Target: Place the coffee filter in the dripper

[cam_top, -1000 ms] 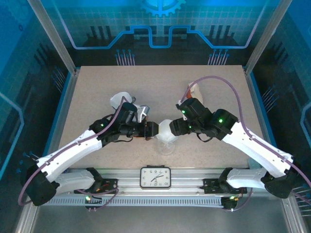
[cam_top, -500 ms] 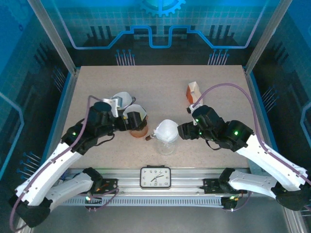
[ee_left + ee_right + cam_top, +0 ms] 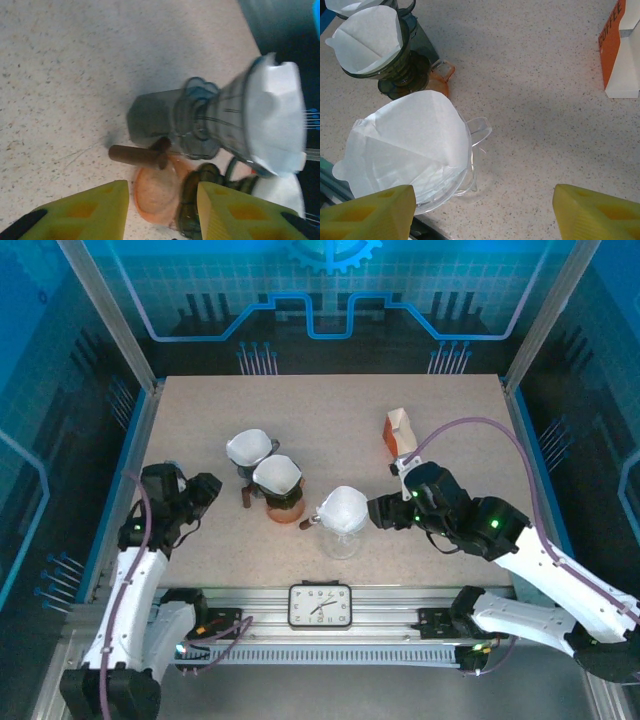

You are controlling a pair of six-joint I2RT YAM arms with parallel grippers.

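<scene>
The white paper coffee filter [image 3: 405, 140] sits as an open cone in the clear glass dripper with a loop handle [image 3: 479, 131], lower left in the right wrist view and mid-frame in the overhead view. Its folded flap stands proud of the rim and leans left, so it looks perched rather than pressed home. The right arm's yellow fingers [image 3: 370, 212] are spread wide and empty, just beside the dripper. A careless sweep there could catch the paper's edge and drag it out, or nudge the light glass over on the speckled surface [image 3: 545, 125]. The springy paper might also unfold and lift by itself. The left arm's yellow fingers [image 3: 80, 212] are parted and hold nothing. They face a dark glass dripper [image 3: 210, 120] with its own filter and are the lesser threat.
</scene>
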